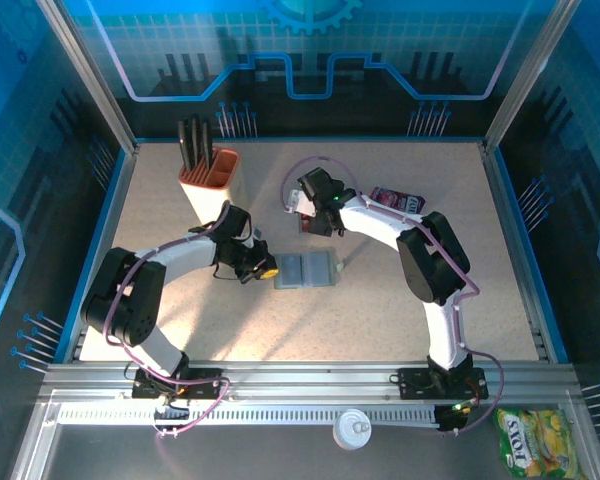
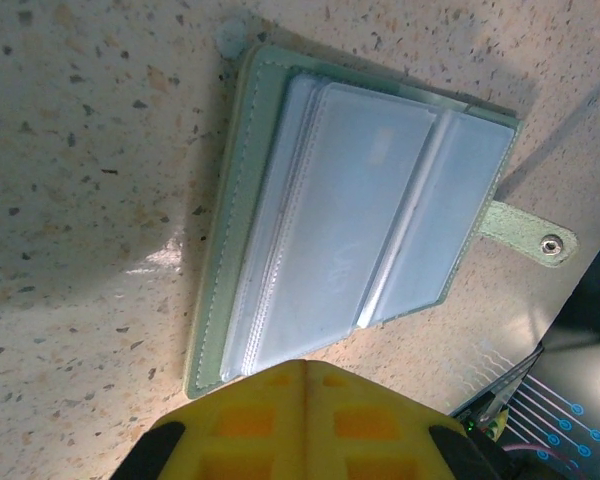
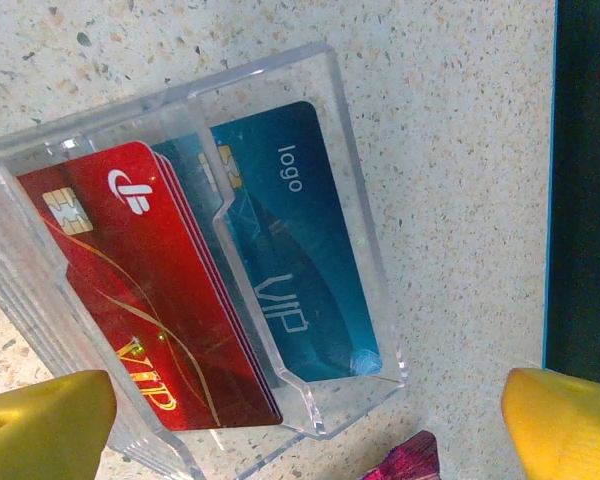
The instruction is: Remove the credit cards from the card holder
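Card holder [image 2: 350, 220] lies open mid-table, sleeves seemingly empty. Credit cards [image 3: 150, 290] sit in clear tray [image 3: 367, 220]. My left gripper [image 2: 305, 385] closed on nothing at holder's edge; right gripper [image 3: 305, 420] spread wide, empty, over tray. Probably nearly done.

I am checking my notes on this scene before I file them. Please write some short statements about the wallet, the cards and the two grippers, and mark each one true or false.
1. The wallet lies open on the table. True.
2. The left gripper is open wide. False: it is shut, at the wallet's edge.
3. A red card and a blue card sit in a clear box. True.
4. The right gripper holds the red card. False: it is open and holds nothing.
5. The cup of pens lies tipped over. False: it stands upright.
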